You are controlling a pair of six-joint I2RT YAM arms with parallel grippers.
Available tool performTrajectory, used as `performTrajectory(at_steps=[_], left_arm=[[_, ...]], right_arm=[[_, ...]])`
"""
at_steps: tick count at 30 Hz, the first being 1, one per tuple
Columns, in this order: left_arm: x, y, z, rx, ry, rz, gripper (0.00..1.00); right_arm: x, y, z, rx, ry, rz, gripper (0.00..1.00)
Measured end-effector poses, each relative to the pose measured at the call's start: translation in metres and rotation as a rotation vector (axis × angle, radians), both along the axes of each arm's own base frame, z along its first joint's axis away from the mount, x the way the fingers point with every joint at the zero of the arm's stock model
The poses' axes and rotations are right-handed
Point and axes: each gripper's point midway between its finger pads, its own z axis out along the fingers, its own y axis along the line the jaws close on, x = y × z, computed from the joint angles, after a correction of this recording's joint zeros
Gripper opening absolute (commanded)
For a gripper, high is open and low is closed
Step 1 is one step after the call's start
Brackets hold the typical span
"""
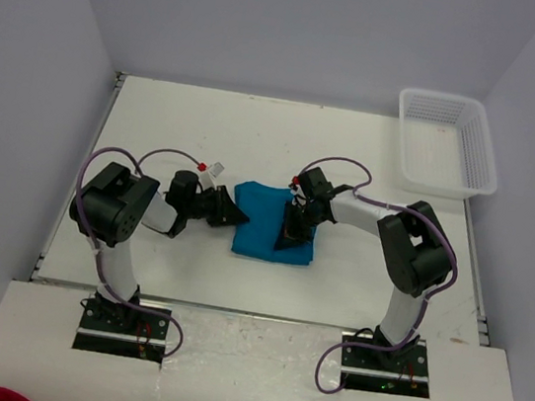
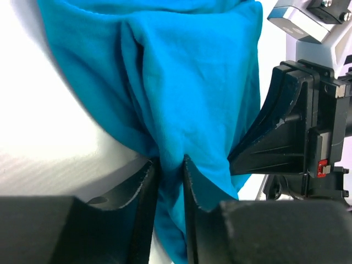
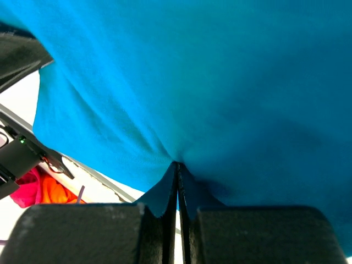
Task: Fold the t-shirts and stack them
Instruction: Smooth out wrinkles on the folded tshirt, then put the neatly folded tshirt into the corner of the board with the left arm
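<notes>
**Both claws on one teal t-shirt, mid-table; basket off in the far right corner**

Top view. White mesh basket (image 1: pixel 404 140) sits at the far right corner of the table (image 1: pixel 142 243). The t-shirt (image 1: pixel 263 215) is not in it. It lies well apart, a folded teal block near the table's middle, between the two arms. Left gripper (image 1: pixel 236 214) reaches in low from the left to the block's left edge. Right gripper (image 1: pixel 290 239) points down onto its right part, and its body hides the cloth beneath. A scrap of red cloth (image 1: pixel 9 396) shows at the bottom left edge, off the table. Neither claw's state can be read from up here.

Left wrist. The left gripper (image 2: pixel 169 162) is clamped on the t-shirt (image 2: pixel 187 82). A fold of teal runs down between its two fingers (image 2: pixel 144 203) and fills the narrow gap. Creases fan up from that pinch. White table (image 2: pixel 55 137) lies to the left. The right gripper (image 2: pixel 242 157) comes in from the right, a black finger touching the cloth's edge.

Right wrist. The right gripper (image 3: pixel 177 165) has its jaws pressed tight together, tips nipping the t-shirt (image 3: pixel 220 82), with creases drawn to that spot. Teal fills nearly the whole view. Under its lower left edge, pink and orange cloth (image 3: pixel 38 192) shows. Whether this is the red scrap from the top view, cannot tell.
</notes>
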Motion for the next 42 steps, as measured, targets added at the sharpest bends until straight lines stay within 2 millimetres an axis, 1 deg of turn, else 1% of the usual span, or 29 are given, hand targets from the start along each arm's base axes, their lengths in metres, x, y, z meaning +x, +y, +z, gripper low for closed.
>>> performTrajectory(at_steps=[4,8,9,12,14,16,17,19,21,22,24,26,28,30,31,33,36,40,42], left_arm=[[0.003,-0.003,-0.003,-0.004,0.014,-0.012,0.00],[0.005,-0.004,-0.002,0.012,0.024,-0.024,0.00],[0.005,-0.003,-0.003,0.031,0.034,-0.022,0.00],[0.008,0.000,0.001,0.089,0.022,-0.017,0.00],[0.010,0.004,0.001,0.142,0.020,-0.014,0.00],[0.015,0.008,0.003,0.195,0.018,-0.007,0.00],[0.018,0.011,0.003,0.225,0.015,-0.003,0.00],[0.026,0.017,0.004,0.282,0.008,0.009,0.00],[0.033,0.023,0.004,0.341,0.005,0.020,0.00],[0.037,0.026,0.005,0.368,0.006,0.027,0.00],[0.043,0.034,0.005,0.428,0.008,0.046,0.00],[0.051,0.044,0.006,0.491,0.006,0.074,0.00],[0.059,0.055,0.008,0.560,0.007,0.105,0.00],[0.068,0.067,0.012,0.629,0.004,0.137,0.00],[0.073,0.072,0.014,0.661,0.003,0.154,0.00],[0.086,0.084,0.018,0.725,-0.004,0.184,0.00],[0.104,0.098,0.023,0.799,-0.013,0.220,0.00],[0.131,0.122,0.027,0.890,-0.013,0.263,0.00],[0.145,0.134,0.028,0.924,-0.011,0.285,0.00]], right_arm=[[0.000,0.001,0.000,0.009,0.001,0.003,0.00],[-0.001,0.001,0.000,0.008,0.000,0.005,0.00],[-0.001,0.001,0.000,0.005,-0.002,0.006,0.00],[0.000,0.001,0.001,-0.014,-0.028,0.017,0.00],[0.000,0.000,0.004,-0.043,-0.072,0.030,0.04],[0.002,-0.003,0.014,-0.076,-0.129,0.040,0.08],[0.002,-0.004,0.022,-0.088,-0.157,0.046,0.09],[0.008,-0.007,0.045,-0.109,-0.239,0.047,0.14],[0.016,-0.009,0.075,-0.109,-0.327,0.037,0.17],[0.020,-0.012,0.092,-0.108,-0.375,0.024,0.21],[0.023,-0.018,0.124,-0.092,-0.459,-0.001,0.25],[0.021,-0.027,0.153,-0.075,-0.535,-0.027,0.28],[0.012,-0.035,0.179,-0.046,-0.597,-0.041,0.29],[-0.001,-0.040,0.196,-0.016,-0.639,-0.041,0.29],[-0.008,-0.042,0.201,-0.004,-0.652,-0.037,0.29],[-0.022,-0.044,0.205,0.008,-0.665,-0.019,0.29],[-0.038,-0.045,0.199,-0.004,-0.652,0.019,0.29],[-0.047,-0.050,0.184,-0.043,-0.614,0.044,0.29],[-0.049,-0.052,0.180,-0.055,-0.604,0.049,0.30]])
